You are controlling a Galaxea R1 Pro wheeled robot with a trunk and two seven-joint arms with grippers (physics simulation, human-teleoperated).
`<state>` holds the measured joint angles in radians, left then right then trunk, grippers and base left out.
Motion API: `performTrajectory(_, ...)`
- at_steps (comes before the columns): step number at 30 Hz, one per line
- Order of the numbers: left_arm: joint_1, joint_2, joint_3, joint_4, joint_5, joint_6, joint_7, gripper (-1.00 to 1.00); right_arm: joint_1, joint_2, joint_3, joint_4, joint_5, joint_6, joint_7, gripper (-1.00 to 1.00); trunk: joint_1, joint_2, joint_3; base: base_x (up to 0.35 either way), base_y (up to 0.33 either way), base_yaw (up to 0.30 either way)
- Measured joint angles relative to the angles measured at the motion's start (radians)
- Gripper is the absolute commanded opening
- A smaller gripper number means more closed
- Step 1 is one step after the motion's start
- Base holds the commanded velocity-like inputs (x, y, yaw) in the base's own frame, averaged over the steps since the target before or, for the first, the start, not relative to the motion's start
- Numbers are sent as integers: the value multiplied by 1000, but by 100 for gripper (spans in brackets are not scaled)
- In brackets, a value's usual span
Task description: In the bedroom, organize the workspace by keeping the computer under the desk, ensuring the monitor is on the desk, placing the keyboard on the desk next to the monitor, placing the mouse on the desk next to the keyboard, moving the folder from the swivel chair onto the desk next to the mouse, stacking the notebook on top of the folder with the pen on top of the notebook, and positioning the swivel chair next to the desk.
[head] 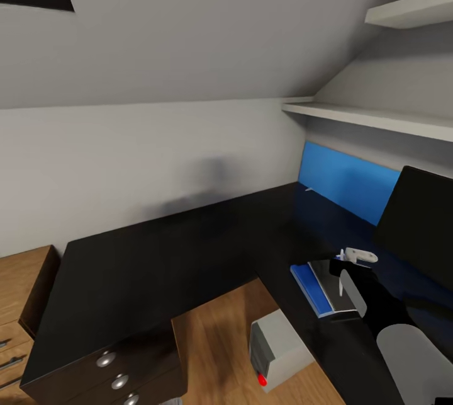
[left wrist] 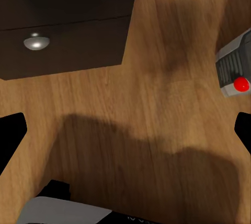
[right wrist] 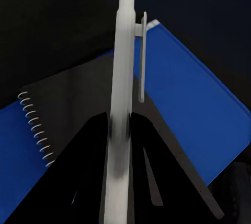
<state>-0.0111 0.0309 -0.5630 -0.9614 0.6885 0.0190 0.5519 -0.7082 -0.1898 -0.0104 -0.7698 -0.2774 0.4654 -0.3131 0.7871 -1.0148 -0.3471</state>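
The right gripper clenches the pen above the notebook, which lies on the folder on the desk, ready for stacking. The left gripper's jaws are spread, idle over floor.

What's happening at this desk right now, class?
The robot's right gripper is shut on a white pen, holding it just above the notebook. The notebook already lies on the blue folder on the black desk, beside the monitor. The computer stands on the floor under the desk. The left gripper is open, over the wood floor near the drawer unit.
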Motion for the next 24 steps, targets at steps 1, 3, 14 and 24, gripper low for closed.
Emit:
performTrajectory(1,0,0,0,0,0,0,0,100,0,0,0,0,0,0,0,-100,4,-7,-3,0,0,0)
performTrajectory(3,0,0,0,0,0,0,0,100,0,0,0,0,0,-3,0,-100,12,-21,-9,0,0,0)
performTrajectory(14,0,0,0,0,-1,-1,0,100,0,0,2,0,-2,-55,1,-100,54,-98,-44,0,0,0)
performTrajectory(24,0,0,0,0,-1,-1,0,100,0,1,2,0,-1,-59,1,-100,92,-168,-75,0,0,0)
